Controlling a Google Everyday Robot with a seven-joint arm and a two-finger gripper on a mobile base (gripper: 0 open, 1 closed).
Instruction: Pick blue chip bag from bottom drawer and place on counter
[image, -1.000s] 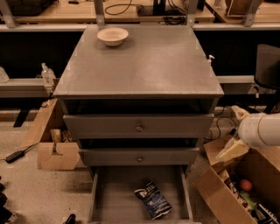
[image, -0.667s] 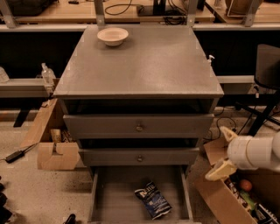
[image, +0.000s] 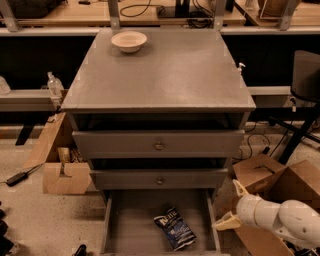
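The blue chip bag (image: 174, 229) lies flat on the floor of the open bottom drawer (image: 130, 220), right of centre, crinkled with white lettering. The grey counter (image: 165, 75) is the cabinet's top. My gripper (image: 231, 206) comes in from the lower right on a white arm, just outside the drawer's right wall and right of the bag. Its two pale fingers are spread apart and hold nothing.
A white bowl (image: 129, 41) sits at the counter's back left. Two knobbed drawers (image: 159, 145) are closed above the bottom drawer. Cardboard boxes (image: 272, 180) stand on the floor at right, another box (image: 62, 170) at left. A black chair (image: 305, 80) is at far right.
My gripper and arm have dropped from beside the upper drawers down to the level of the bottom drawer, and moved left toward its right wall. The bag has not moved.
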